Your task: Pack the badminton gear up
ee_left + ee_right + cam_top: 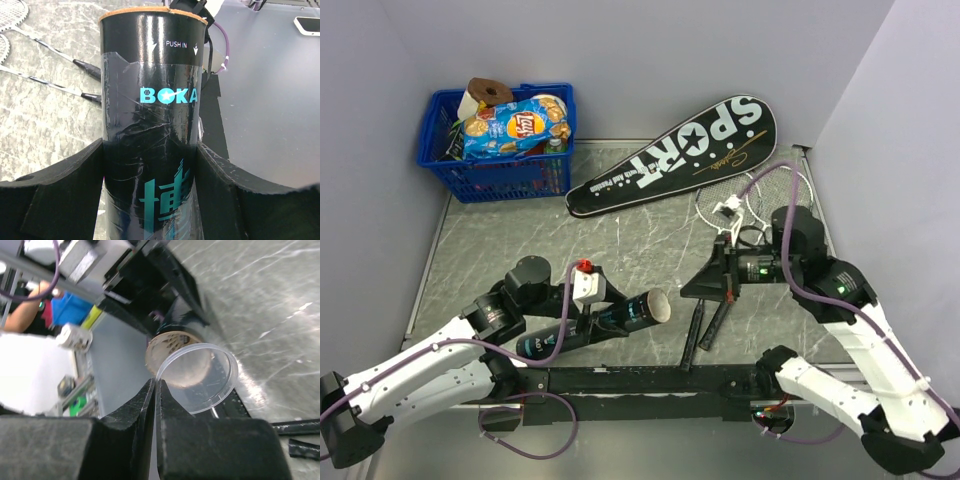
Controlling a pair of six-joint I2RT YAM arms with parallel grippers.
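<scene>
My left gripper point(603, 318) grips the dark tube point(635, 312) lettered "BOKA" point(152, 100) and holds it near the table's front, open mouth toward the right. My right gripper point(694, 289) is shut on the rim of a clear round lid point(200, 377), held just in front of the tube's mouth point(162, 342), apart from it. Two rackets lie right of centre, heads point(765, 190) at the back and black handles point(696, 335) at the front. The black "SPORT" cover point(680, 155) lies at the back. No shuttlecock shows in the open.
A blue basket point(505, 165) of snacks stands at the back left corner. The racket handles point(300, 427) lie on the table just below my right gripper. The black base rail point(640, 380) runs along the table's front edge.
</scene>
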